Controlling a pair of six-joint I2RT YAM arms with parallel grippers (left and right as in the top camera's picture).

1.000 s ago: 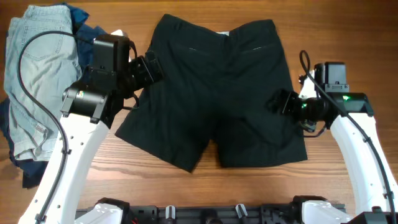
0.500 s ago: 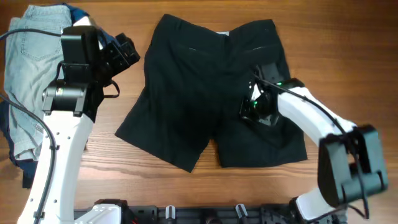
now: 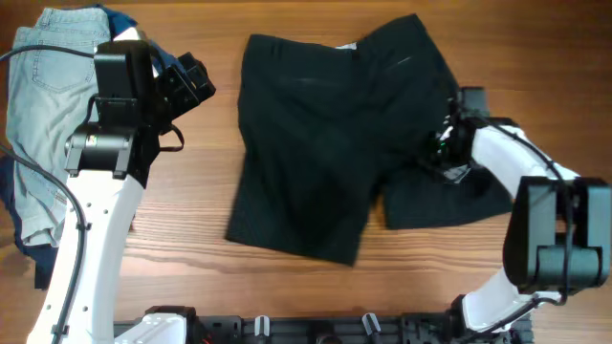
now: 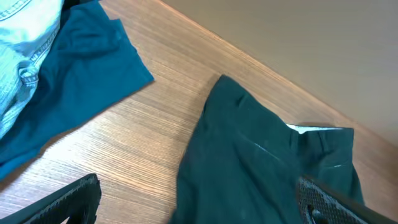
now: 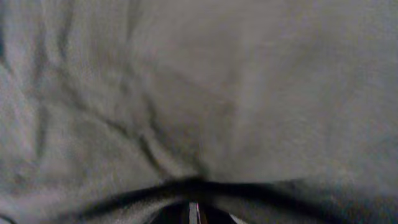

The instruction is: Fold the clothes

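Observation:
The black shorts [image 3: 316, 143] lie in the middle of the wooden table, waistband at the far side, and are skewed and bunched on their right side. My right gripper [image 3: 442, 153] is shut on the shorts' fabric near the right leg. In the right wrist view the cloth [image 5: 199, 93] fills the frame and puckers into the shut gripper [image 5: 194, 211]. My left gripper [image 3: 196, 81] hangs open off the shorts' upper left corner. In the left wrist view that open gripper [image 4: 199, 205] has bare wood and the shorts' edge [image 4: 267, 155] beneath it, and its fingers [image 4: 68, 199] hold nothing.
A pile of other clothes lies at the table's left edge: light denim jeans [image 3: 53, 115] over a dark blue garment [image 3: 134, 43]. The blue garment [image 4: 74, 81] also shows at the upper left of the left wrist view. The table's near rail [image 3: 316, 330] runs along the bottom.
The right gripper reached onto the shorts, shut on the cloth and dragged it to the right, shifting and skewing the shorts. The left arm drew back up and left, then held still.

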